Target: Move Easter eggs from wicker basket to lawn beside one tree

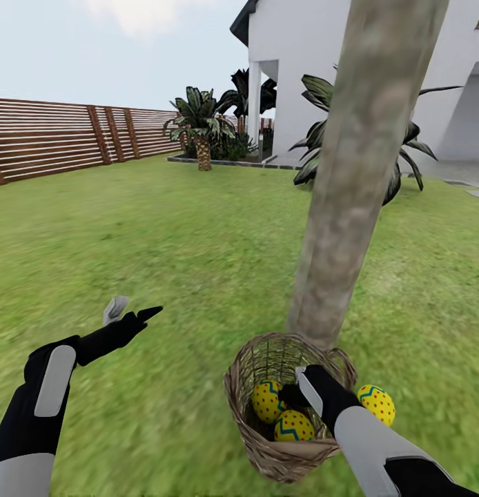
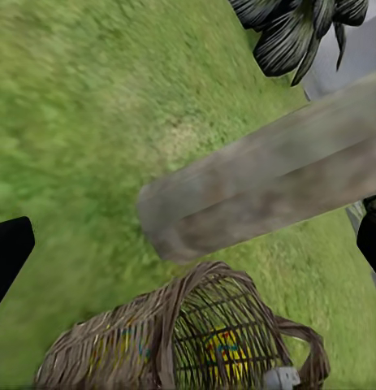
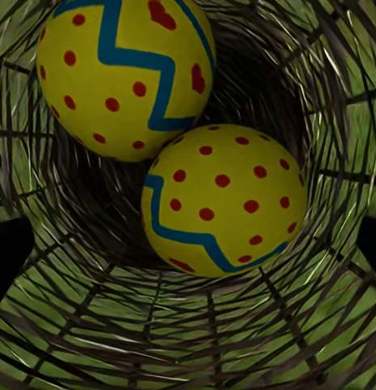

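The wicker basket (image 1: 248, 386) stands on the lawn (image 1: 163, 248) at the foot of the tree (image 1: 357, 172). Two Easter eggs (image 1: 267, 400) (image 1: 293, 426) lie inside it, yellow with red dots and blue zigzags. A third egg (image 1: 376, 404) rests on the grass just right of the basket, close to the trunk. My right gripper (image 1: 295, 395) reaches down into the basket, open. Its wrist view shows both eggs (image 3: 123, 73) (image 3: 224, 199) close ahead, and my right gripper (image 3: 188, 252) holds nothing. My left gripper (image 1: 132, 314) hovers open over the grass left of the basket (image 2: 188, 341).
A brown slat fence (image 1: 60, 138) runs along the far left. Short palms (image 1: 200, 124) and a bush (image 1: 405, 152) stand by the white house (image 1: 301, 69) behind the tree. Open grass spreads to the left and ahead.
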